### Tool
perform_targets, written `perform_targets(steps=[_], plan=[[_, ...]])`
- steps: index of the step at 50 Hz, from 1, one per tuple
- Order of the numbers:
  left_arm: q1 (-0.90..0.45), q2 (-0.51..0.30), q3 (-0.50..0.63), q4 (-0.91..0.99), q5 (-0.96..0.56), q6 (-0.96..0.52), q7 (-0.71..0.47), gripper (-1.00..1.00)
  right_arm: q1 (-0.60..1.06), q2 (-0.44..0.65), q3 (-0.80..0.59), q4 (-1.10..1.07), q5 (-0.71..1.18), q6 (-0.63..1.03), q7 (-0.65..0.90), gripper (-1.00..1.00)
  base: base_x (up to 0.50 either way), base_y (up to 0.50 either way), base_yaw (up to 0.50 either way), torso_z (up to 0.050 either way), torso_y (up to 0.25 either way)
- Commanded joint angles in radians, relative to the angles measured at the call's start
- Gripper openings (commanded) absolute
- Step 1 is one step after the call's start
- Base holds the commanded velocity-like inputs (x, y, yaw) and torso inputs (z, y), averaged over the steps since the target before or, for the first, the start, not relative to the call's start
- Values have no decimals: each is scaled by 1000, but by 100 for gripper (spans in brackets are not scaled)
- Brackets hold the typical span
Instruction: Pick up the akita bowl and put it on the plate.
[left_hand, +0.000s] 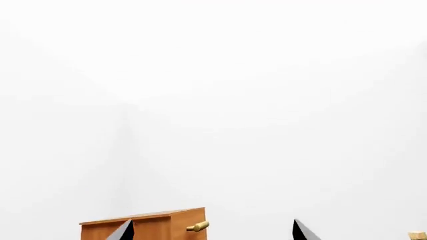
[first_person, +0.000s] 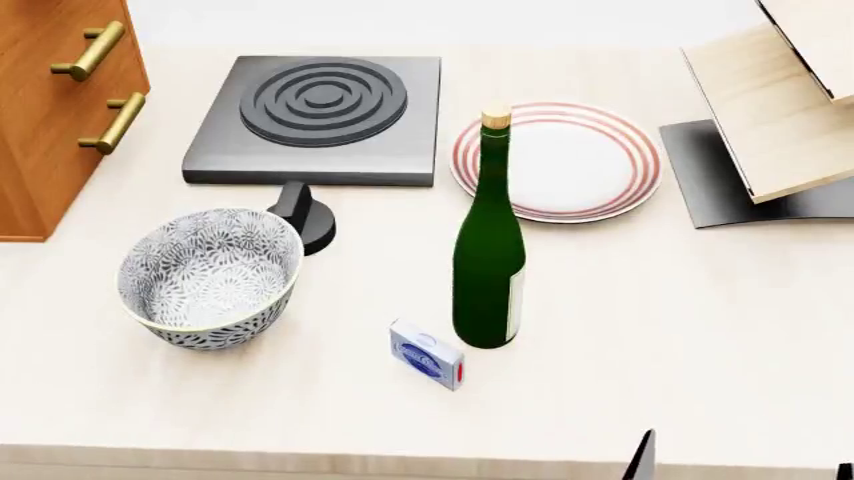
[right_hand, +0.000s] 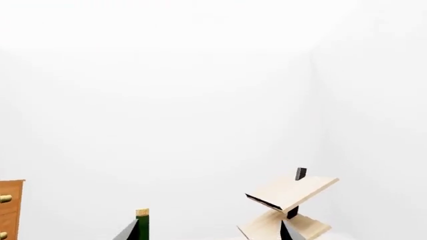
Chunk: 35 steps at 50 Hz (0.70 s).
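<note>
One bowl (first_person: 210, 277) is seen in the head view, standing upright on the table (first_person: 667, 350) toward the left front, patterned in dark grey-blue on white inside and out. One plate (first_person: 558, 160) with thin red rings is set farther back and to the right, flat on the table and well apart from the bowl. Between them one green bottle (first_person: 490, 265) with a cork stands upright; a pale label can be made out on its right side. One small blue-and-white box (first_person: 427, 354) lies just beside the bottle's base; an oval mark is printed on it, but the writing is too small to be read. One dark square burner (first_person: 318, 118) with concentric rings is placed behind the bowl, and one black knob (first_person: 306, 214) juts from its front edge, close to the bowl's rim. One wooden cabinet (first_person: 60, 110) with two brass handles (first_person: 88, 50) is seen at the left edge, and one pale wooden rack (first_person: 774, 100) on a dark base at the right.

Two black fingertips of the left gripper (left_hand: 213, 231) are seen spread wide in the left wrist view, with nothing between them. The right gripper (right_hand: 208, 231) is likewise shown parted and holding nothing. Neither is touching the bowl.
</note>
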Motion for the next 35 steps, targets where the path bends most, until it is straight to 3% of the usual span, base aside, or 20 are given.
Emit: perform_targets(steps=[1, 14, 35], plan=[[38, -19, -3, 12, 21, 72, -34, 100, -33, 9, -9, -3, -8, -75, 12, 100, 0, 0, 0, 0, 0], [16, -36, 2, -15, -34, 63, -32, 100, -25, 27, -23, 15, 20, -71, 17, 100, 0, -6, 0, 0, 0], [8, -48, 7, -27, -41, 58, -42, 100, -18, 47, -42, 26, 25, -64, 34, 100, 0, -176, 0, 0, 0]])
